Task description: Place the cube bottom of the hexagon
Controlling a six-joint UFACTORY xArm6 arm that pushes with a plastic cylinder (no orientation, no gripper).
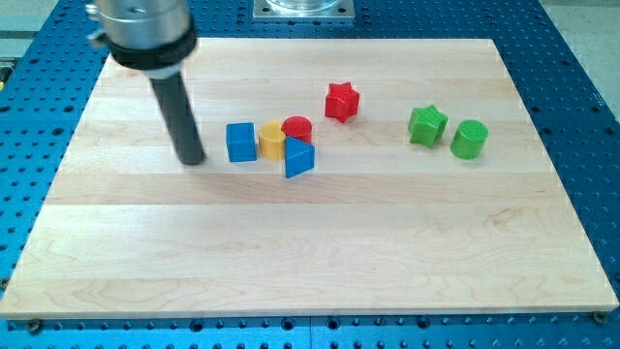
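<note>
Rod meets wood in the camera view: the arm's dark shaft comes down from the view's top left, and the tip (193,160) rests on the pale wooden counter (310,262), just to the view's left of the blue cube (241,142), apart from it by a narrow gap. This tool has no jaws to part or close; it is a bare rod and holds nothing.

The blue cube stands at the view's left end of a tight cluster. Beside it, touching or nearly so, sits the yellow heart (271,140); a red cylinder (297,128) is at the heart's right, and a blue triangle (298,158) lies below the pair. Farther right stand a red star (341,101), a green star (426,125) and a green cylinder (469,139), well apart from the cluster.

The step in hand appears to be the approach to the cube, which is still too far right of the hexagon rather than straight below it. The next move likely calls for bringing the tip round to the cube's right side to push it left and up the view. The blue triangle already crowds the spot under the heart, so it may be knocked.
</note>
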